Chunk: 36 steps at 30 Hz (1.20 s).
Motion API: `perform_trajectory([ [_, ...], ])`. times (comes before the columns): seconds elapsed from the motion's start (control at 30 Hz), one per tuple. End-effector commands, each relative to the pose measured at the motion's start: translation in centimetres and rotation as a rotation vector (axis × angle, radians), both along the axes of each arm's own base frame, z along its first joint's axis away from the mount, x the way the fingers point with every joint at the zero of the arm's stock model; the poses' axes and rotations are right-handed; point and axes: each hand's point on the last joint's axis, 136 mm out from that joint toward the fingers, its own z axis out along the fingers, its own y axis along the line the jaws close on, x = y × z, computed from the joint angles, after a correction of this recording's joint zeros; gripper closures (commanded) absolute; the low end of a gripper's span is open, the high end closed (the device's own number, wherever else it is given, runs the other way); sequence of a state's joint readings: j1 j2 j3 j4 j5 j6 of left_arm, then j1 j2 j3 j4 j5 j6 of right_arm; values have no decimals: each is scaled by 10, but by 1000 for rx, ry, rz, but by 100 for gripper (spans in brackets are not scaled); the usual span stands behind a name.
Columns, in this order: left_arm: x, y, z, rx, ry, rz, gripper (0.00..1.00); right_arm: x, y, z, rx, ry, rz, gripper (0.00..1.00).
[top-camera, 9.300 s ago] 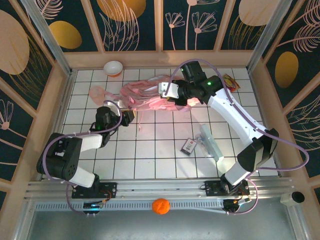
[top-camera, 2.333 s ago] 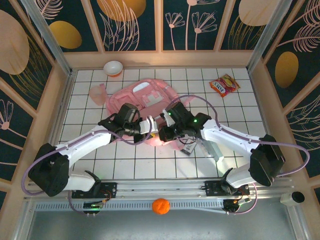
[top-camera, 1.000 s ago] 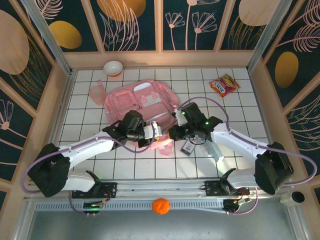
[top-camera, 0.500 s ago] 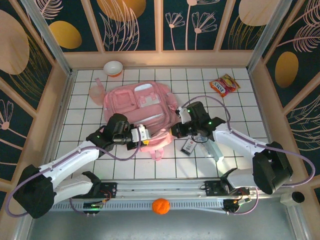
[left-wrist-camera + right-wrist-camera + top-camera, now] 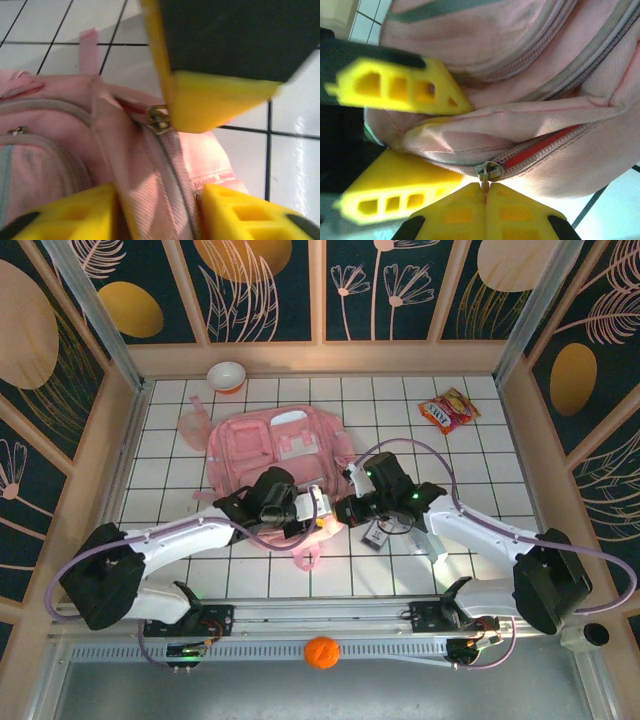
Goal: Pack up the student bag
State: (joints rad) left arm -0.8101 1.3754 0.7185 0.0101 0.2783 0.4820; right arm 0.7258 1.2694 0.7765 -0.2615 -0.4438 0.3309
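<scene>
- Now holding the student bag flat on the counter, left of centre with its pockets up, rather than dangling it crumpled at the far side as it was some seconds ago.
- Working both arms at the bag's near edge, with the left claw shifting rightward over the last half second and now sitting just beside the right claw.
- Closing on a fold of pink fabric between the left claw's fingers, right beside the zipper track.
- Pinching the metal zipper pull with the right claw, its fingers pressed together on the tab.
- Probably setting up to unzip, one claw bracing the fabric and the other ready to draw the pull along; not yet packing anything.
- Exposing only a short stretch of red zipper tape, the mouth barely parting and nothing visible inside the bag.
- Leaving the snack packet on the counter at the far right and a small card just beside the right claw.
- Leaving a seemingly empty bowl and a pink cup near the bag's far left corner, the cup's contents too small to tell.
</scene>
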Motion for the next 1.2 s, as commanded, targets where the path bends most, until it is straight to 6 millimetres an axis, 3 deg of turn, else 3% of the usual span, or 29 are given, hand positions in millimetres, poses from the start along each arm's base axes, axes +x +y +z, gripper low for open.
perform_trajectory([
  [0.0,8,-1,9,-11,-23,26,90,10,-1,24,54,-78,-13,100],
  [0.03,2,-1,13,-17,-33,-6,100,15,-9,15,30,-69,-40,100],
  [0.13,-15,3,29,-59,-84,-91,100,37,-36,-10,-19,-51,-134,100],
  [0.23,-31,9,44,-99,-115,-141,100,60,-53,-18,-18,-73,-204,100],
  [0.37,-48,18,50,-107,-122,-188,100,92,-65,-16,-21,-109,-270,100],
  [0.73,-80,20,77,-151,-150,-364,100,177,-79,-18,-38,-190,-426,100],
  [0.83,-81,22,73,-136,-157,-376,100,194,-83,-21,-35,-189,-454,100],
  [0.93,-67,24,66,-113,-162,-291,100,193,-72,-9,-2,-209,-403,100],
  [0.97,-61,25,65,-113,-165,-249,92,190,-69,-5,4,-219,-383,100],
  [1.03,-49,25,71,-145,-169,-159,58,179,-66,5,1,-233,-351,75],
  [1.07,-44,24,77,-172,-173,-125,46,175,-69,9,-13,-240,-354,65],
  [1.1,-40,24,85,-205,-175,-90,37,168,-74,14,-33,-247,-361,56],
  [1.17,-34,26,94,-249,-168,-26,30,156,-85,24,-62,-262,-378,48],
])
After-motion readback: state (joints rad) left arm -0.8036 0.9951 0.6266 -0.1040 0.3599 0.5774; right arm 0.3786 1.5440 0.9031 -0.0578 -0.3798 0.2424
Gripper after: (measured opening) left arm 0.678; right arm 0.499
